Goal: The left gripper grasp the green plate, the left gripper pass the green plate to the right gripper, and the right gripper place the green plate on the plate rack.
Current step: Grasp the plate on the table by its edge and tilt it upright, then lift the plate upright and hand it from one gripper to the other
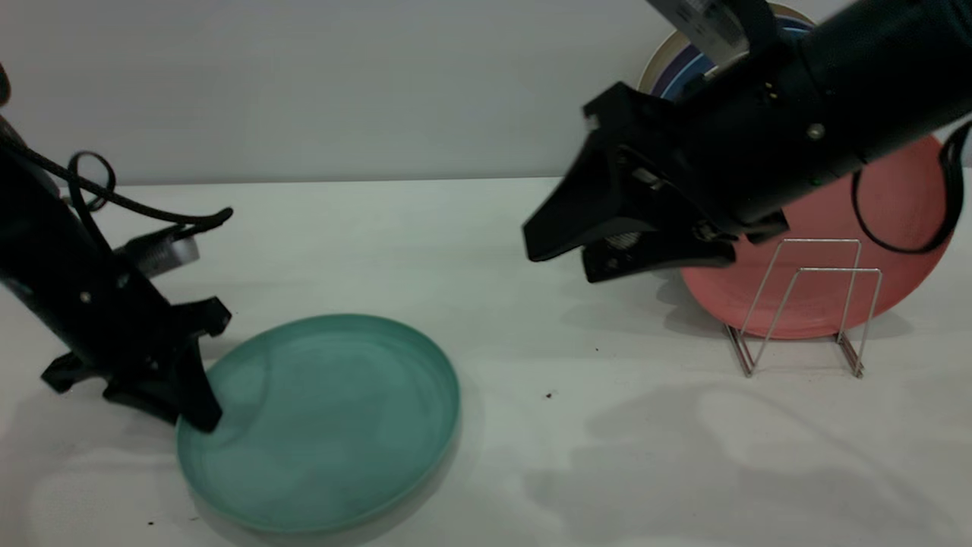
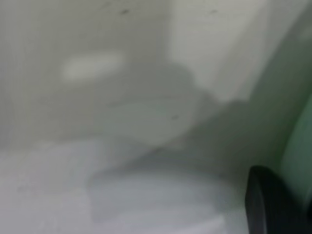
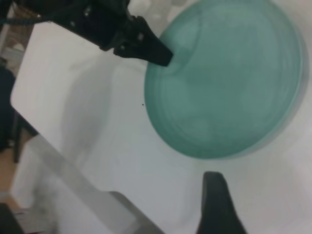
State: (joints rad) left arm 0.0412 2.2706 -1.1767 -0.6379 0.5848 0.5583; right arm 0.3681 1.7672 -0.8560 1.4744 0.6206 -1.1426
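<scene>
The green plate (image 1: 326, 422) lies flat on the white table at the front left; it also fills the right wrist view (image 3: 224, 83). My left gripper (image 1: 182, 406) is down at the plate's left rim, one jaw tip touching the rim, jaws nearly shut and holding nothing. It shows from above in the right wrist view (image 3: 146, 46). In the left wrist view a single fingertip (image 2: 273, 204) shows beside the green rim (image 2: 298, 141). My right gripper (image 1: 562, 262) hangs open and empty in the air above mid-table, left of the plate rack (image 1: 805, 304).
A salmon-pink plate (image 1: 843, 228) stands leaning in the wire rack at the back right. Behind the right arm a pale plate with blue and purple rings (image 1: 680, 72) leans on the wall. The table edge (image 3: 63, 161) shows in the right wrist view.
</scene>
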